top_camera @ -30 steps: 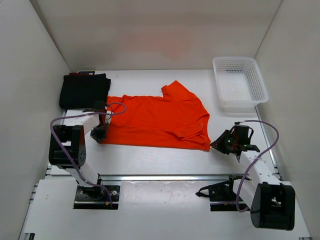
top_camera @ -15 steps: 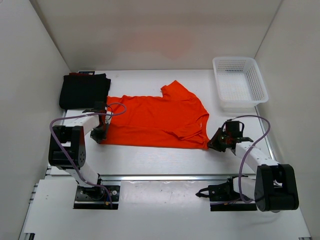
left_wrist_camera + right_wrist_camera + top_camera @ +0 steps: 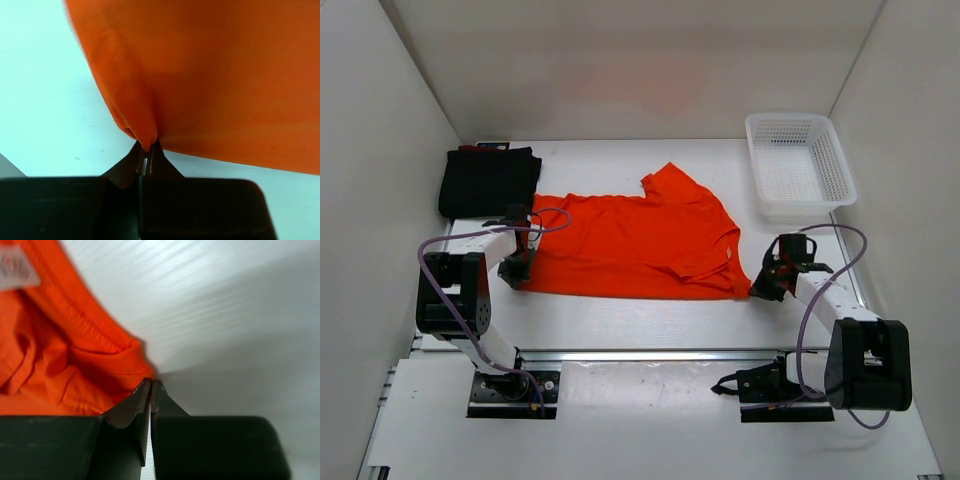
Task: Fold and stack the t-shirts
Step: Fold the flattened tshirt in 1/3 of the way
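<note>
At the middle of the table [image 3: 620,320] lies the orange shirt [image 3: 640,240], spread flat with its length running left to right and one sleeve pointing toward the far wall. Its collar end faces right, and some loose folds are bunched there near the close edge.

At the shirt's near left corner sits the left claw [image 3: 516,268]. The left wrist view shows its jaws [image 3: 146,152] squeezed together on a small ridge of orange cloth, which rises into a pinched fold right at the tips.

At the shirt's near right corner sits the right claw [image 3: 765,290]. Its jaws [image 3: 151,386] are closed tight, with almost no gap, on the very edge of that corner, where the stitched hem meets the tips. A white label shows on the cloth a little further in.

Just beyond the orange shirt's far left corner rests the black shirt [image 3: 488,180], folded into a neat block and touching the orange cloth. A thin strip of dark red cloth [image 3: 468,148] peeks out at its far edge.

Beyond the orange shirt's right end, and apart from it, stands a white mesh basket [image 3: 800,165].
</note>
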You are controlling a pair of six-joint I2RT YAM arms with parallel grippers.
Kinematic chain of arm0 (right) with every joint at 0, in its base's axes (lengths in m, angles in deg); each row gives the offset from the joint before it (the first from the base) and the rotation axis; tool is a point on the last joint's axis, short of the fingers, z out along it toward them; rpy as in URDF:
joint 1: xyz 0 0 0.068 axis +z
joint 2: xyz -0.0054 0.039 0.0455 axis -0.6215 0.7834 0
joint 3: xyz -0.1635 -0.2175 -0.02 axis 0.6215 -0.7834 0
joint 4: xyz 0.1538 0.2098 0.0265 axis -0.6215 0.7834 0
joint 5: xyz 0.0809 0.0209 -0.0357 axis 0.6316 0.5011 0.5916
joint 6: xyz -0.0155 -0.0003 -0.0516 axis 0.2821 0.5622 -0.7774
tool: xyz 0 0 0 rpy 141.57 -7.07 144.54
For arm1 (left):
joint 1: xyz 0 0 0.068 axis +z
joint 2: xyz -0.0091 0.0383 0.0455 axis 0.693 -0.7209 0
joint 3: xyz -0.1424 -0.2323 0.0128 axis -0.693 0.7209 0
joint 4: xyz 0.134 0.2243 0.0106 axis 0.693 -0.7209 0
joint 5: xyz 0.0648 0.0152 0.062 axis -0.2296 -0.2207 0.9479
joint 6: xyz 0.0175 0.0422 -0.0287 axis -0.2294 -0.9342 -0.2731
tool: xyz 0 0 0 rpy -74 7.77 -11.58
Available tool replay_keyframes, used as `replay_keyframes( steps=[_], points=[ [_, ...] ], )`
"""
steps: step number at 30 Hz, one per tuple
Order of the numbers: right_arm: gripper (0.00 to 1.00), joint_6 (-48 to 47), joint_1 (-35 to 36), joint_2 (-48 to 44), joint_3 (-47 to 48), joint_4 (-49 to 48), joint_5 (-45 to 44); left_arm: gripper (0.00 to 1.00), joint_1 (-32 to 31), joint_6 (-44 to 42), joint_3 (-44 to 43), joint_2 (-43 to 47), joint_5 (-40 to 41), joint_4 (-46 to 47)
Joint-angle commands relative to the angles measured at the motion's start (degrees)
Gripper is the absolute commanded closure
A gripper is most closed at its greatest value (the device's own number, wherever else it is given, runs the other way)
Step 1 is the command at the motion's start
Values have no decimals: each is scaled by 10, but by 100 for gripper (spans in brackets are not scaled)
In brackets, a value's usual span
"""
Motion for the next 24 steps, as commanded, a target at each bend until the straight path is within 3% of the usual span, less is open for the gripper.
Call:
replay_keyframes(
  steps=[1, 5, 13, 16, 17, 18, 19, 20, 22, 24],
  points=[
    [100, -80, -38, -15, 38, 69, -51, 100, 15, -45, 7, 40, 26, -29],
    [100, -87, -4, -3, 66, 130, -32, 100, 0, -63, 22, 75, 26, -65],
    [100, -68, -52, -30, 72, 203, 8, 100, 1, -43, 83, 122, 23, -139],
    [100, -64, -37, -46, 76, 227, 9, 98, 6, -29, 80, 131, 24, -160],
    [94, -62, -35, -47, 75, 243, 8, 94, -1, -28, 80, 131, 27, -162],
    [90, -60, -32, -50, 77, 255, 1, 84, -8, -23, 85, 134, 32, -167],
    [83, -60, -33, -55, 83, 257, 0, 67, -7, -17, 87, 138, 31, -173],
    [77, -63, -34, -63, 93, 266, -16, 57, -12, -14, 87, 145, 37, -175],
    [70, -61, -36, -90, 111, 268, -30, 24, -6, -4, 92, 160, 44, -177],
    [69, -67, -27, -97, 147, 262, -46, 14, 2, -4, 91, 177, 78, -173]
  ],
)
